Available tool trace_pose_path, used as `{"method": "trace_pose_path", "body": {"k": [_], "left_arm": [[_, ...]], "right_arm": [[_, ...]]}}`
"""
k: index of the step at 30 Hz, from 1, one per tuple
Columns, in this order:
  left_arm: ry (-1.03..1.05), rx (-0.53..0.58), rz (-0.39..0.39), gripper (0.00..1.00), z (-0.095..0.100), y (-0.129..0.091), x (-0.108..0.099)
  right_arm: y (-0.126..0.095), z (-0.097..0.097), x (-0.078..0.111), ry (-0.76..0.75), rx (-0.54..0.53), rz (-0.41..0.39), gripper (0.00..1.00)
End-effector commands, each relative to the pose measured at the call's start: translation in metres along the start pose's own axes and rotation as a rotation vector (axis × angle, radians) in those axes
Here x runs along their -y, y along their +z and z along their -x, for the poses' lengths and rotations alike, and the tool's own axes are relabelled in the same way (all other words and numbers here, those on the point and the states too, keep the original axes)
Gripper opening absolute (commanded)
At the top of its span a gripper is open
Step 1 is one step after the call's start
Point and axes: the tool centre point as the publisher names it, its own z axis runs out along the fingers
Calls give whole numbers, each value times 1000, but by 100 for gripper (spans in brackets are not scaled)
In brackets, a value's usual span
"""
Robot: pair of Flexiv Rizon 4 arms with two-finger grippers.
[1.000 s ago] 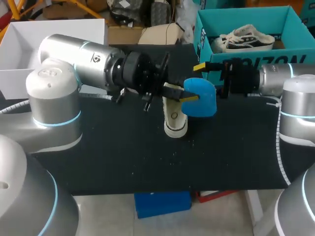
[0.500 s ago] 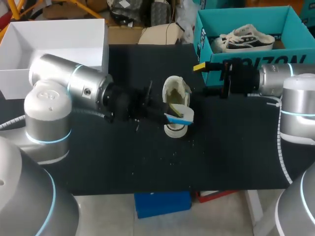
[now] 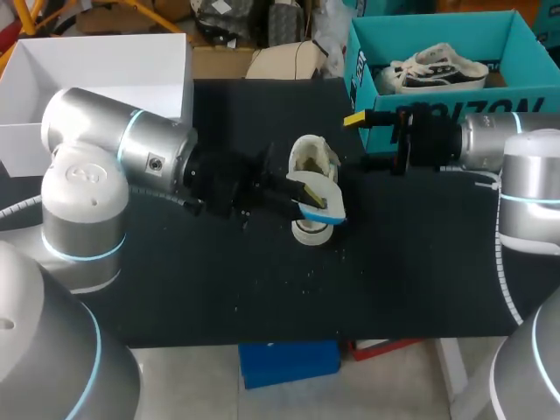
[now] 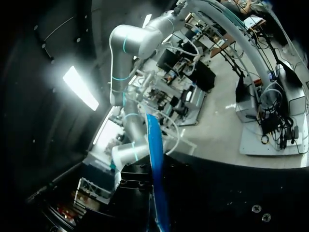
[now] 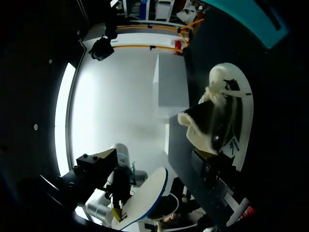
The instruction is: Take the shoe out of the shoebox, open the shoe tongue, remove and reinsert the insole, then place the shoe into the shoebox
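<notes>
Your left gripper [image 3: 311, 203] holds the one blue insole [image 3: 325, 211] over the shoe [image 3: 308, 157] on the table [image 3: 262, 280]
You can count two shoes: this shoe, mid-table between your two arms, and a second shoe [image 3: 437, 68] lying in the teal shoebox [image 3: 437, 24] at the far right corner. There are two boxes, the other a white box [image 3: 96, 52] at the far left. The left fingers are clamped on the insole, and the right gripper [image 3: 360, 140], just beside the shoebox, has its fingers apart and holds nothing

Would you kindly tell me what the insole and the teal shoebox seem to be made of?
The insole looks like thin foam, probably: blue with a pale face, matte, its sheet edge slightly curved. The teal shoebox seems matte cardboard: thin, flat, folded walls.
</notes>
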Motion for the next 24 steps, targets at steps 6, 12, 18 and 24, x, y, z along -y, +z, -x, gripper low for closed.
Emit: {"method": "trace_pose_path", "body": {"k": [6, 12, 18, 24], "left_arm": [[290, 93, 3, 0, -21, 6, -5], [433, 141, 40, 0, -37, 2, -36], [555, 146, 18, 0, -43, -2, -75], [626, 146, 19, 0, -45, -11, -111]], "right_arm": [[1, 1, 0, 0, 0, 2, 100], [1, 1, 0, 0, 0, 2, 100], [1, 1, 0, 0, 0, 2, 100], [1, 1, 0, 0, 0, 2, 100]]}}
